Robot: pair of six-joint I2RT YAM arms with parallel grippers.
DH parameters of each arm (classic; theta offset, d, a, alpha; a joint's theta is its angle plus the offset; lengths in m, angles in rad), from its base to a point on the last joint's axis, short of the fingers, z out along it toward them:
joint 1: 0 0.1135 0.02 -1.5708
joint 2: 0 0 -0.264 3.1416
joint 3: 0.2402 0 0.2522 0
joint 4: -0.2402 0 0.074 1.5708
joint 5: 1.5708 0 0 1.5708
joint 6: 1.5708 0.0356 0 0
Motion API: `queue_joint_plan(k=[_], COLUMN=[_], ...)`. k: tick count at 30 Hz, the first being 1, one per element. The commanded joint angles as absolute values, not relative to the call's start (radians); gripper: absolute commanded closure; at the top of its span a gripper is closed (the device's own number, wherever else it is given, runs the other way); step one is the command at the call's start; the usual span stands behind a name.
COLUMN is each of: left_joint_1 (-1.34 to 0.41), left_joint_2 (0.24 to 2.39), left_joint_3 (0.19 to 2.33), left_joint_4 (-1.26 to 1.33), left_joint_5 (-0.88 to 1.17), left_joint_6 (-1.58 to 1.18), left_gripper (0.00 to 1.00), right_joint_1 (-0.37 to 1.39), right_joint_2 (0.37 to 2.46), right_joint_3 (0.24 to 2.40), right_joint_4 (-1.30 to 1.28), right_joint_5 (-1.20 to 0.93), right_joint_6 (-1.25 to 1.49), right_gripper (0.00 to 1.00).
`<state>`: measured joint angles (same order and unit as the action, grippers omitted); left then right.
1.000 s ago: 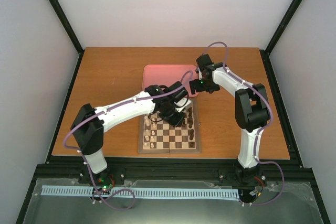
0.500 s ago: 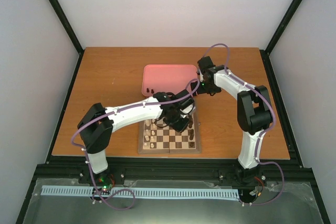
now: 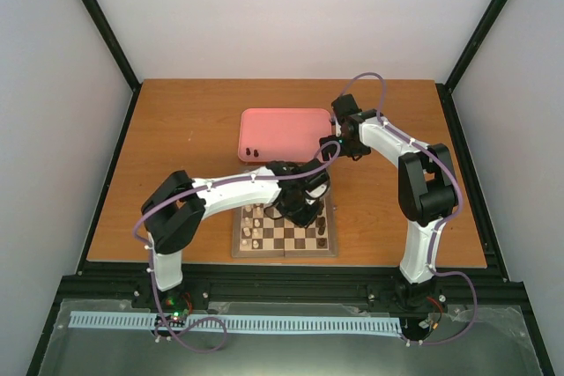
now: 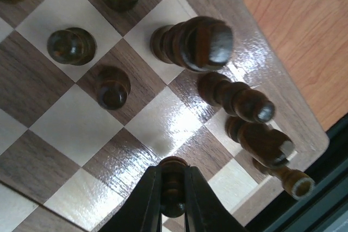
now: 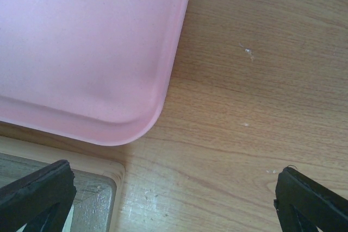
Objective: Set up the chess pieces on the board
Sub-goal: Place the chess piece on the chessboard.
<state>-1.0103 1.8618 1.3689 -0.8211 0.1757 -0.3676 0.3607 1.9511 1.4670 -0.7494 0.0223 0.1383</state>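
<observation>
The left claw [image 4: 173, 171] is clenched on a small dark chess piece [image 4: 174, 188], its two black fingers [image 4: 142, 205] pinching it from both sides low over the board [image 4: 274, 88]. The piece sits over the squares close to the board's right edge. Whether its foot touches the wood I cannot tell. Other dark pieces [image 4: 193, 42] stand around it: a line of taller ones in the row along the edge, and two pawns [image 4: 113, 87] one row further in, each on its own square.

In the top view the left arm reaches across the board from the left. Pale pieces [image 3: 252, 223] line the board's left side and dark ones line its right side. The board lies on the tabletop [image 3: 176, 129] near the front edge. A pink tray [image 3: 282, 125] lies just behind it, with two dark bits [image 3: 251, 152] near its front left corner, too small to make out.

The right claw [image 5: 175, 186] is released, its fingers [image 5: 35, 191] spread wide. It hovers over bare tabletop just beside the tray's rounded corner and holds nothing
</observation>
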Motion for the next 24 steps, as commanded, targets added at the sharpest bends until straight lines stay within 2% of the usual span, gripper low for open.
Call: queue_joint_plan(k=[1,24], left_joint_1=[-1.025,-1.025], left_joint_2=[1.896,1.939], left_joint_3=[1.408,1.434], left_joint_4=[-0.803,-0.784], left_joint_5=[0.173,0.171], left_joint_6=[-0.360,-0.358], left_gripper=[0.99,0.99], right_joint_1=[0.367,0.366], right_joint_2=[1.930,1.922], right_joint_3=[1.469,1.444], right_joint_4=[-0.736,-0.734], right_joint_5=[0.036,0.036], right_joint_6=[0.128,0.122], right_gripper=[0.00,0.00])
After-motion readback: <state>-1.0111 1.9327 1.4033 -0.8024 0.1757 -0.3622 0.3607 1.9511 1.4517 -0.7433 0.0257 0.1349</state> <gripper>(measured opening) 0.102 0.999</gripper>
